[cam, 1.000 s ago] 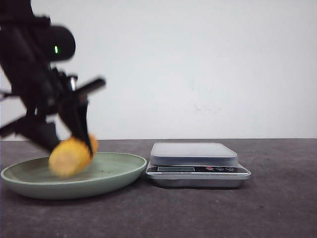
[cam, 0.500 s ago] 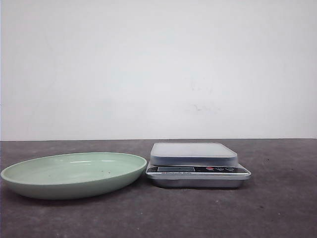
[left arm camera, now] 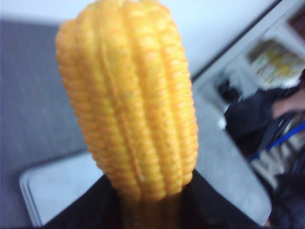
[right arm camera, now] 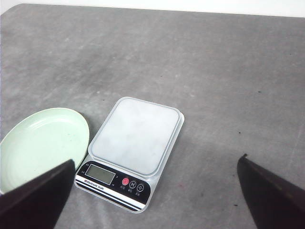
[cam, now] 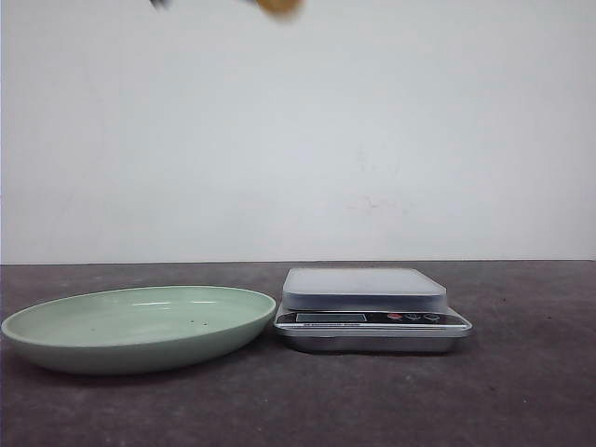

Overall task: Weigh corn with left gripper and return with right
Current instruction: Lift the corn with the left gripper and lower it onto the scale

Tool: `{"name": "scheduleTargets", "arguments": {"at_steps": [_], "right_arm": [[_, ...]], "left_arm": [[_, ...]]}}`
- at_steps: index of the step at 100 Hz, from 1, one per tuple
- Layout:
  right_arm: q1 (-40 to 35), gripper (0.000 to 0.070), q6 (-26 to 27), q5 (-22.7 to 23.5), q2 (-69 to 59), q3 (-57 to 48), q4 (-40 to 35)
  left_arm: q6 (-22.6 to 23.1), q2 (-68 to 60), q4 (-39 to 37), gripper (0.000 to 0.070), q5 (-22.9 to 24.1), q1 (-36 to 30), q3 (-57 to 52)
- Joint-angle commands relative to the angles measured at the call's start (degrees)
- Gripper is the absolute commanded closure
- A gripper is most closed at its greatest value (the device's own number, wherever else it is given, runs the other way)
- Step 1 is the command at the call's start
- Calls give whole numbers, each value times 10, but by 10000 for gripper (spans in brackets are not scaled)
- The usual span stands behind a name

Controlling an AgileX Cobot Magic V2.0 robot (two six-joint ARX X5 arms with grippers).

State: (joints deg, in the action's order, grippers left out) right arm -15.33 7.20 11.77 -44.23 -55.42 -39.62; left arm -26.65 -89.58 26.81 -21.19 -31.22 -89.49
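So right now my left gripper (left arm camera: 147, 210) is clamped on the corn (left arm camera: 131, 102), gripping it at the lower end with the dark fingers (left arm camera: 209, 200) on either side. The cob sticks up out of the jaws, all ridged yellow-orange kernel rows, and it fills most of my left wrist view. Behind it there's a blurry pale slab that I think is the scale, but it's too soft to be sure.

From the front view the corn is way up high, just a yellow-orange smudge cut off by the top edge, roughly above the gap between the green plate (cam: 56, 346) and the scale (cam: 372, 318). A dark bit of my left arm peeks in beside it.

Down on the grey tabletop (cam: 521, 391) the plate sits to the left of the scale, their edges almost touching, and both have nothing on them.

My right gripper (right arm camera: 157, 191) hangs well above the scale with its jaws spread wide, holding nothing. Its two dark fingertips (right arm camera: 35, 200) frame the scale's display and buttons, with the plate's rim off to one side.
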Motion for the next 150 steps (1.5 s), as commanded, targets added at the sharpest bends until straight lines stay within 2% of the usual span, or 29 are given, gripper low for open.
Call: {"name": "scheduleTargets", "arguments": {"at_steps": [1,19,39,60,68,81,90,107,125,150], "right_arm": [[-2,0,-8,-7,-2,-5,6],[-2,0,-6,-18,-2,-5,6],[-2,0,-1,-17,0,-5,1],[-2,0,0,-17,2,-5,-3],[-2,0,0,-17,2,-5,-2],[-2,0,1,-18,2,-5,1],[-2,0,1,-18,2,-5,2],[-2,0,1,-29,1,-5,4],[-2,0,1,-30,1,-5,4],[-2,0,-1,-42,1,-5,4]], "left_arm": [[-10,-35,-9,693,-2,-10,-7],[-18,-136,-6,693,-3,-26,-8],[-73,-219,7,693,-16,-38,-8],[-73,-261,18,684,-16,-49,-7],[-73,-269,30,643,-15,-51,-8],[-73,-278,38,465,-8,-51,-8],[-73,-278,37,403,-2,-51,-8],[-73,-278,36,183,-3,-51,-8],[-73,-278,36,0,-3,-50,-9],[-68,-276,67,0,-3,-40,-48]]}}
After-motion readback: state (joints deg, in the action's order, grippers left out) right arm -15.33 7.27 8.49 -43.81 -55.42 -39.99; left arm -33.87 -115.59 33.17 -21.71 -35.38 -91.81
